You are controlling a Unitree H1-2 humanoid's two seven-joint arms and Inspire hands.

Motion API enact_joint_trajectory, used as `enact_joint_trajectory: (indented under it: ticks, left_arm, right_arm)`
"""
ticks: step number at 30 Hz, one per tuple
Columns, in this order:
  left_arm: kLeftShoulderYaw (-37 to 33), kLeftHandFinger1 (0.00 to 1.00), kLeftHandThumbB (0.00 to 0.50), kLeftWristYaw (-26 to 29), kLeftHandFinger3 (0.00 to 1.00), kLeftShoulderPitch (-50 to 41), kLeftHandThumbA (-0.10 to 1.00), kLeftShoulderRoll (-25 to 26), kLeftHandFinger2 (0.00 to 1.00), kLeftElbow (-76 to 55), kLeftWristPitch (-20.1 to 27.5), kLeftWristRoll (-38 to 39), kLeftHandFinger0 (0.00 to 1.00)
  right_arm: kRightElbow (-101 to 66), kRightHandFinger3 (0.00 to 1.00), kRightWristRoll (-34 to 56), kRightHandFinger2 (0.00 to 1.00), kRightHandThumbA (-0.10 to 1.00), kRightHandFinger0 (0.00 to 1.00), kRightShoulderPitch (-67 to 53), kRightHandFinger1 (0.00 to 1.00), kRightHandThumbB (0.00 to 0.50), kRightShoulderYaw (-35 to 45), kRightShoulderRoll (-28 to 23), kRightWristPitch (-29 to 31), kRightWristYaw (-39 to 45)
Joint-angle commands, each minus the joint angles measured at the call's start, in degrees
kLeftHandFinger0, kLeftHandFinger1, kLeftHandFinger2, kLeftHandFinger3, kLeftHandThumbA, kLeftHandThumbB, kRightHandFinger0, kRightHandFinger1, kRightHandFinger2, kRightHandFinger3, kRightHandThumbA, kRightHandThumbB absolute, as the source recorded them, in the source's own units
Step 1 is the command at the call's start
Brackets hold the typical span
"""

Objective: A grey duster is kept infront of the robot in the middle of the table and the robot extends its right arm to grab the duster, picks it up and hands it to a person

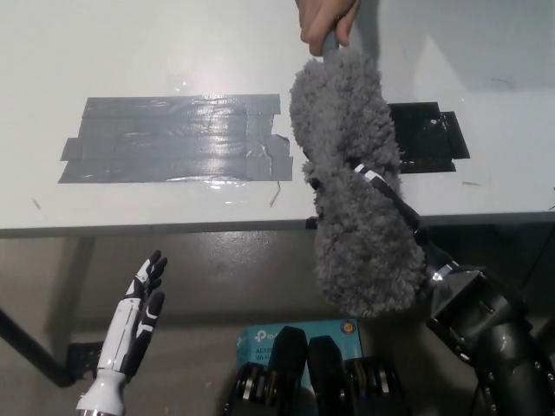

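The fluffy grey duster point(351, 173) hangs in the air over the table's front edge, its head long and upright in the picture. My black right hand point(381, 195) is shut on it, its fingers sunk into the fluff at mid-length. At the top edge a person's hand point(325, 22) grips the duster's dark handle point(330, 45). My white left hand point(134, 325) rests low at the lower left, below the table, open with fingers apart.
The white table point(173, 52) carries a large patch of grey tape point(173, 139) at the left and a black tape patch point(429, 134) at the right, partly behind the duster. A teal box point(295, 334) lies on the floor below.
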State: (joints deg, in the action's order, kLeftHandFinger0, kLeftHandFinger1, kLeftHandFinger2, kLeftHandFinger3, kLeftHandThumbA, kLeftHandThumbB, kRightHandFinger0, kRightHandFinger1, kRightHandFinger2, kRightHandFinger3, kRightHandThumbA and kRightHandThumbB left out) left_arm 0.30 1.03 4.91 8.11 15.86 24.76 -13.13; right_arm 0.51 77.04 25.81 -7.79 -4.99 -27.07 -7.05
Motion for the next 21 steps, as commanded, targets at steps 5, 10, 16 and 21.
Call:
enact_joint_trajectory:
  ticks: [5, 10, 16, 21]
  left_arm:
    - [0.4, 1.0, 0.272, 1.7, 1.0, 0.8, 1.0, 0.8, 1.0, -1.8, 1.8, -0.7, 1.0]
    - [0.4, 1.0, 0.268, 1.4, 1.0, 0.6, 1.0, 0.7, 1.0, -2.2, 1.3, -0.3, 1.0]
    - [0.4, 1.0, 0.259, 1.6, 1.0, 0.8, 1.0, 0.6, 1.0, -2.0, 1.6, -0.5, 1.0]
    - [0.4, 1.0, 0.261, 1.8, 1.0, 0.8, 1.0, 0.6, 1.0, -1.6, 1.8, -0.6, 1.0]
  right_arm:
    - [-4.1, 1.0, 1.5, 1.0, 0.61, 1.0, 0.7, 1.0, 0.391, -1.5, -1.3, 0.1, 9.4]
    - [-5.6, 1.0, -4.1, 1.0, 0.83, 1.0, -0.5, 1.0, 0.482, -1.4, -1.8, 0.1, 15.5]
    - [-7.8, 1.0, -12.7, 1.0, 1.0, 1.0, -2.9, 1.0, 0.5, -1.7, -3.5, 3.1, 19.5]
    - [-9.0, 1.0, -17.3, 1.0, 1.0, 1.0, -5.5, 1.0, 0.5, -1.0, -4.6, 5.4, 21.4]
